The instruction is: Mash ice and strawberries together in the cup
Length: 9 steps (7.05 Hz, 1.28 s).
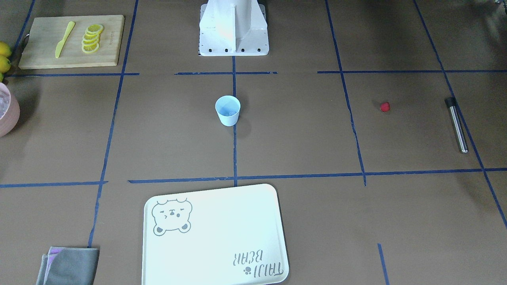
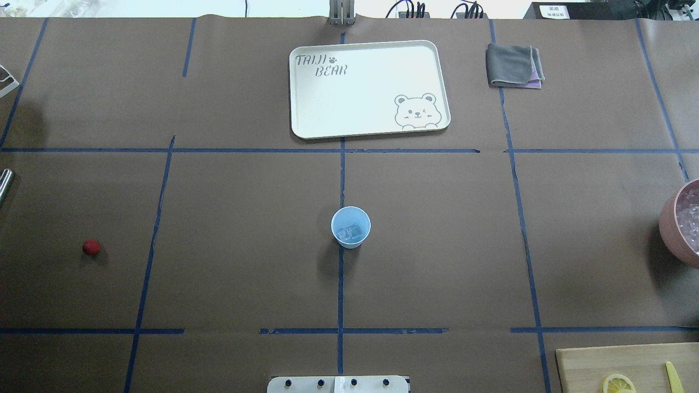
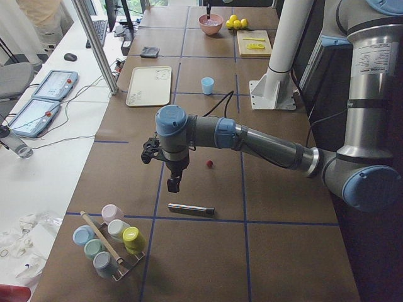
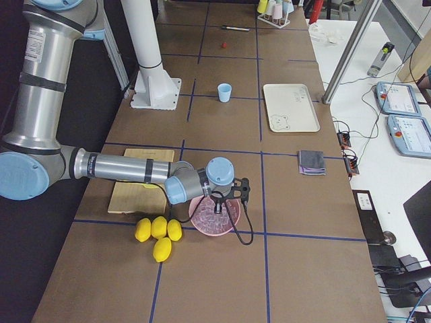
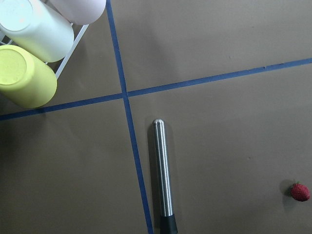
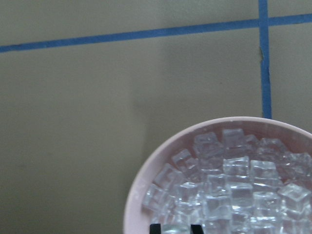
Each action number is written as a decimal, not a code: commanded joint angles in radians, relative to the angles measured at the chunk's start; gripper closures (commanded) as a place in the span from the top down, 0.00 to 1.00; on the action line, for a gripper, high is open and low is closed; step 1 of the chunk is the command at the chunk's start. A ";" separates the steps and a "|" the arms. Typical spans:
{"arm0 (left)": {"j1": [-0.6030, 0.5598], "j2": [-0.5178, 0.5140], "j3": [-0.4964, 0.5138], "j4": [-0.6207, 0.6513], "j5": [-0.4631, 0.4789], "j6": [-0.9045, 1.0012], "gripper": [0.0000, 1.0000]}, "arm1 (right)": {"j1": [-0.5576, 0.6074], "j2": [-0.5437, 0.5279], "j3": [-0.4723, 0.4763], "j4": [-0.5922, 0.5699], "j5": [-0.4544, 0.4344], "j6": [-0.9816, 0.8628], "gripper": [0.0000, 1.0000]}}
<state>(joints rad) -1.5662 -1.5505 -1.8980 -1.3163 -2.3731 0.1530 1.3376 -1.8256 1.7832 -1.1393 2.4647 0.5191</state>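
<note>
Close to the robot, on its right side, a wooden board (image 1: pixel 47 55) holds a row of lemon slices (image 1: pixel 92 38) and a yellow knife (image 1: pixel 64 38). Whole lemons (image 4: pixel 158 232) lie just beside the board.

A bit farther out on that side sits a pink bowl (image 6: pixel 141 195) full of ice cubes (image 6: pixel 234 185). The right gripper (image 6: pixel 175 230) is down at this bowl. Its two black fingertips (image 6: pixel 155 228) stand a little apart over the cubes. I cannot tell if they pinch one.

In the middle of the table the cup (image 2: pixel 350 227) stands up straight on a blue tape line. The ice (image 2: pixel 349 233) sits at its bottom. It looks like two clear bits, but they are small in the picture.

The strawberry (image 2: pixel 91 247) is not in the cup. It lies on the bare table, well off to the robot's left. A metal stick (image 5: pixel 163 170) with a black end lies near it, farther left still. The left gripper (image 3: pixel 173 184) hangs above the table by the stick. Only the side camera shows it, so I cannot tell if its jaws are open or closed.

On the far side lie a white tray (image 2: pixel 371 87) with a bear on it and a folded grey cloth (image 2: pixel 513 65). A rack of coloured cups (image 3: pixel 110 242) sits at the far left end.
</note>
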 commanded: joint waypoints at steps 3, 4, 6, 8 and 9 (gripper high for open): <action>0.000 0.026 -0.030 0.000 -0.002 -0.027 1.00 | -0.232 0.140 0.197 0.098 -0.004 0.753 0.00; 0.002 0.026 -0.030 -0.001 -0.002 -0.027 1.00 | -0.300 0.205 0.208 0.122 -0.042 0.911 0.00; 0.002 0.027 -0.030 -0.001 -0.002 -0.029 1.00 | -0.494 0.384 0.209 0.118 -0.201 1.173 0.00; 0.002 0.027 -0.027 -0.003 -0.002 -0.039 1.00 | -0.715 0.594 0.174 0.017 -0.419 1.356 0.00; 0.002 0.027 -0.024 -0.003 -0.002 -0.040 1.00 | -0.786 0.717 0.139 -0.102 -0.511 1.372 0.00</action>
<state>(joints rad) -1.5647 -1.5234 -1.9254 -1.3188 -2.3746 0.1156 0.6519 -1.2489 1.9567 -1.1266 2.0728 1.8387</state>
